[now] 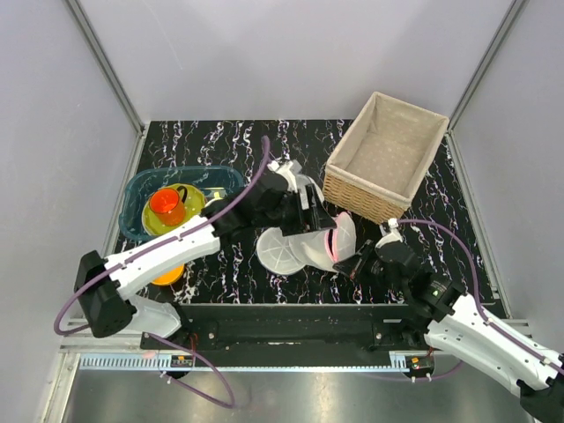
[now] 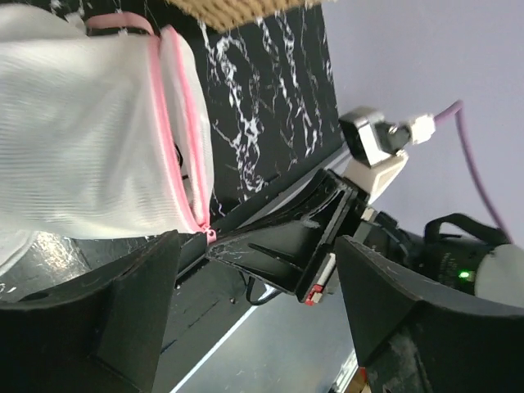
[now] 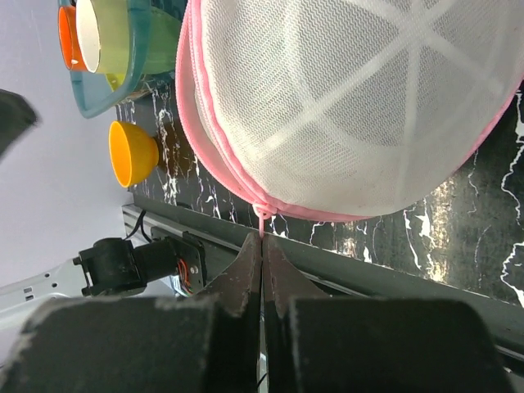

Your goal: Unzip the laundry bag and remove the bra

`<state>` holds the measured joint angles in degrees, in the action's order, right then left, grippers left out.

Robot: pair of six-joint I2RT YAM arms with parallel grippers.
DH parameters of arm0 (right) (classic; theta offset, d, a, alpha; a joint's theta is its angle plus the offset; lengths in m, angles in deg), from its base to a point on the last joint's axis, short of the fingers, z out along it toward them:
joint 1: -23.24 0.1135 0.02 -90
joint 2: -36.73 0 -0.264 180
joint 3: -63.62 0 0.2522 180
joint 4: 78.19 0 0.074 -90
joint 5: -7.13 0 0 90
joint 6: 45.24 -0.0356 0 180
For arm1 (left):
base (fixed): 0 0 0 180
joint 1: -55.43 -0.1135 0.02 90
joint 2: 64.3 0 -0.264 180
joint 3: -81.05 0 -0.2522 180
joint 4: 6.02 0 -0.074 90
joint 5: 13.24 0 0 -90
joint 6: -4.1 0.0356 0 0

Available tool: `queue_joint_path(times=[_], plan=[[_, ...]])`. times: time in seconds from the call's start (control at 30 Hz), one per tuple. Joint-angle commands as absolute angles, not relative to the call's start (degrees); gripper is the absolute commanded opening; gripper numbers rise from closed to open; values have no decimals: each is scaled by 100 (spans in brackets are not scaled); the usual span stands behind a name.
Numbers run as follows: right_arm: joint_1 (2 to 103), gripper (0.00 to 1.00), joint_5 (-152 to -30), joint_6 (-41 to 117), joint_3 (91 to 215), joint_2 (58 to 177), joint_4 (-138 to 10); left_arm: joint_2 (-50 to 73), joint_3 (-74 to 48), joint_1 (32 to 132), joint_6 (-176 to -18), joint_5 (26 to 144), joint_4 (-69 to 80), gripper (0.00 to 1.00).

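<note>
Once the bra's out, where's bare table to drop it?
Bare marble along the back edge, from behind the teal tub to the wicker basket; another patch at the right edge, in front of the basket. Crowded: left front (tub, orange bowl, left arm) and the middle, where the right claw pinches the laundry bag.

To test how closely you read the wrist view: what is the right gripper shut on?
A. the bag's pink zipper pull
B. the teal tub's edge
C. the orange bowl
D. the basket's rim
A: in the right wrist view the right gripper has its fingers closed together on the pink zipper pull hanging from the bag.
</note>
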<state>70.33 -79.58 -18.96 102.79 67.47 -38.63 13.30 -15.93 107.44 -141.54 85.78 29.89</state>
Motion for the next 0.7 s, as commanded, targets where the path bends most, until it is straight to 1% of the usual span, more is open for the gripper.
queue_joint_path(times=[0.0,0.2,0.3,0.37,0.4,0.43,0.47,0.5,0.53,0.57,0.67], plan=[[7053,0,-8111,-1826,10304,6820,-4316,1901,-1532,11053,-13969,8660,2840,79],[7053,0,-8111,-1825,10331,6793,-4211,2604,-961,11168,-14048,8696,2971,74],[7053,0,-8058,-1869,10296,6644,-4158,2702,-1021,11238,-14276,8336,2989,71],[7053,0,-8041,-1870,10296,6583,-4114,2798,-1030,11264,-14364,8370,2928,69],[7053,0,-8032,-1861,10287,6556,-4079,2851,-1004,11273,-14382,8405,2910,66],[7053,0,-8032,-1852,10305,6565,-4087,2956,-1013,11282,-14417,8589,2736,62],[7053,0,-8032,-1843,10313,6556,-4053,3000,-1004,11282,-14444,8660,2673,54],[7044,0,-8006,-1834,10331,6539,-3974,3009,-995,11282,-14470,8608,2629,23],[7053,0,-7971,-1808,10349,6512,-3904,2949,-978,11265,-14479,8573,2629,8],[7053,0,-7927,-1782,10410,6468,-3816,2905,-960,11221,-14453,8547,2663,0],[7053,0,-7646,-1668,10507,6091,-3289,2632,-907,10966,-14312,8529,2839,0]])
